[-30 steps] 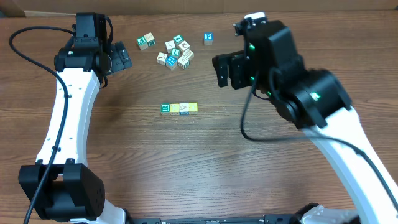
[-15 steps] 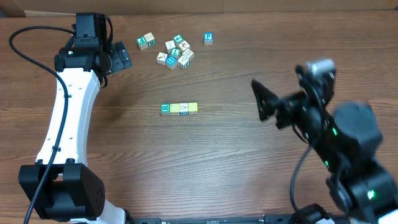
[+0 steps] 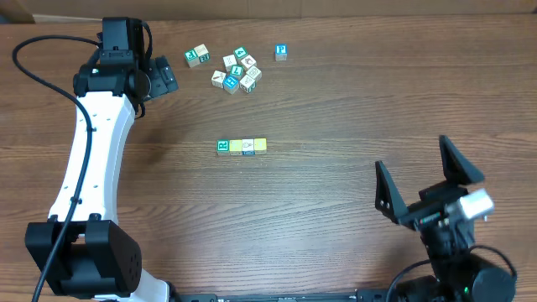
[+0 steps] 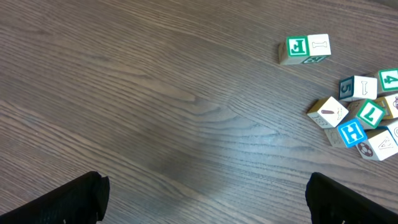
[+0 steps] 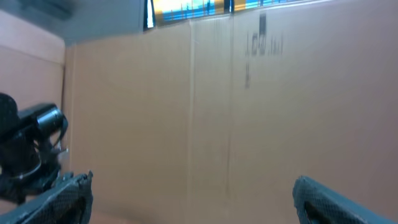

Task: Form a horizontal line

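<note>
Cubes (image 3: 242, 146) are lined up touching on the desk (image 3: 319, 117), well apart from the left end effector (image 3: 165, 80) and the right end effector (image 3: 422, 178), both spread wide, empty.

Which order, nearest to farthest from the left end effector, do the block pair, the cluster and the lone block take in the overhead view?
1. Block pair, just right of the left end effector.
2. Cluster, farther right.
3. Lone block, rightmost.
</note>
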